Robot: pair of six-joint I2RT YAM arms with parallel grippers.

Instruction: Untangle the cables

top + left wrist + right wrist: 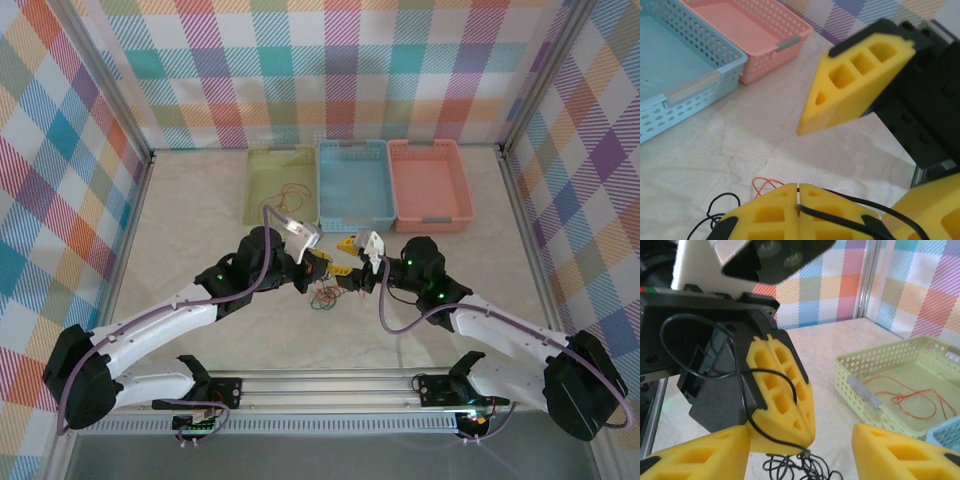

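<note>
The left hand (798, 192) is pressing its yellow pads together and pinching a black cable (840, 214). It is hovering well above the desk (740, 140). The cable is leaving the seam between the pads and running sideways towards the right arm's side. In the right wrist view it is also looping over the pads and dropping to a dark tangle directly below the left hand. The rest of the cables (325, 297) are lying in a small heap on the desk, just on the near side of the left hand. An orange loop (762, 182) is showing beside the black coils.

The right hand (801, 432) is facing the left hand nose to nose with its fingers partly open. One finger is sitting on either side of the left hand's tip, and nothing is between them yet. It is therefore the nearer free hand to the stretched strand. The strand's long axis seems to be lying across that open gap, so closing on it and drawing away looks like the coming step.

Beyond the left hand, the green basket (875, 357) is already holding one orange cable (910, 396).

Both arms are reaching inward, with their grippers pointing nearly level towards each other.
</note>
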